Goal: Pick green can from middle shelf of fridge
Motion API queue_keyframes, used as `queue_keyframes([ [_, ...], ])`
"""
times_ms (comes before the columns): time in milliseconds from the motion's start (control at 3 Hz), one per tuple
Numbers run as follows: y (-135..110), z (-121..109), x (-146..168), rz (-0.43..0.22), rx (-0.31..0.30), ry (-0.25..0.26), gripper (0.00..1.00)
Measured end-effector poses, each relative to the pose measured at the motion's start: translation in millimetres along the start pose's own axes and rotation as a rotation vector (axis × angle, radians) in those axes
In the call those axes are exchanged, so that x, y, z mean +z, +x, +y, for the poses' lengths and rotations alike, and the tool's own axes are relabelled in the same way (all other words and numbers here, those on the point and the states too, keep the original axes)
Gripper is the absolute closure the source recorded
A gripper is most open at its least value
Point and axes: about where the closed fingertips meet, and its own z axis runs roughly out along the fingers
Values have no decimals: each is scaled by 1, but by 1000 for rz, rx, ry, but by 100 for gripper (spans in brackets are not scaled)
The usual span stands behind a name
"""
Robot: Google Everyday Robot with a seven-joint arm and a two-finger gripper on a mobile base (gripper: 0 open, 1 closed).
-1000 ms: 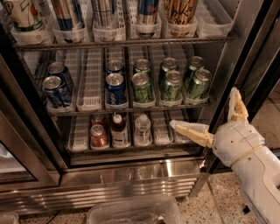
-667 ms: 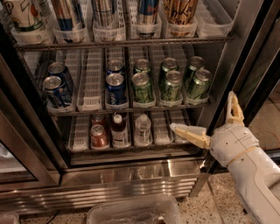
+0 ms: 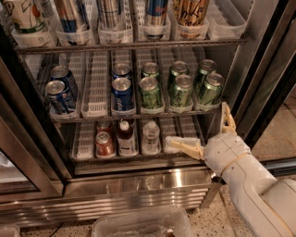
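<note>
Several green cans stand in the right lanes of the middle shelf (image 3: 138, 116) of the open fridge (image 3: 138, 183). The front ones are a left can (image 3: 151, 92), a middle can (image 3: 181, 90) and a right can (image 3: 211, 88), with more behind them. My white gripper (image 3: 198, 124) is open and empty, low at the right, in front of the bottom shelf and below the right green can. One finger (image 3: 185, 148) points left along the bottom shelf, the other (image 3: 226, 118) points up. It touches no can.
Blue cans (image 3: 60, 96) (image 3: 122, 94) stand in the middle shelf's left lanes. A red can (image 3: 104, 144) and small bottles (image 3: 125, 137) are on the bottom shelf, tall cans (image 3: 156, 11) on the top shelf. A dark door frame (image 3: 270, 69) is at the right, a clear plastic bin (image 3: 138, 224) on the floor.
My gripper and arm have moved left, closer to the fridge's bottom shelf. The fingers stay spread. No can has moved.
</note>
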Motion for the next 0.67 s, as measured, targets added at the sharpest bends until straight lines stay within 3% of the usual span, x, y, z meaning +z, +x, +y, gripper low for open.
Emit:
queue_keyframes([
  [333, 0, -1, 5, -4, 110, 4, 0],
  [667, -4, 0, 14, -17, 265, 31, 0],
])
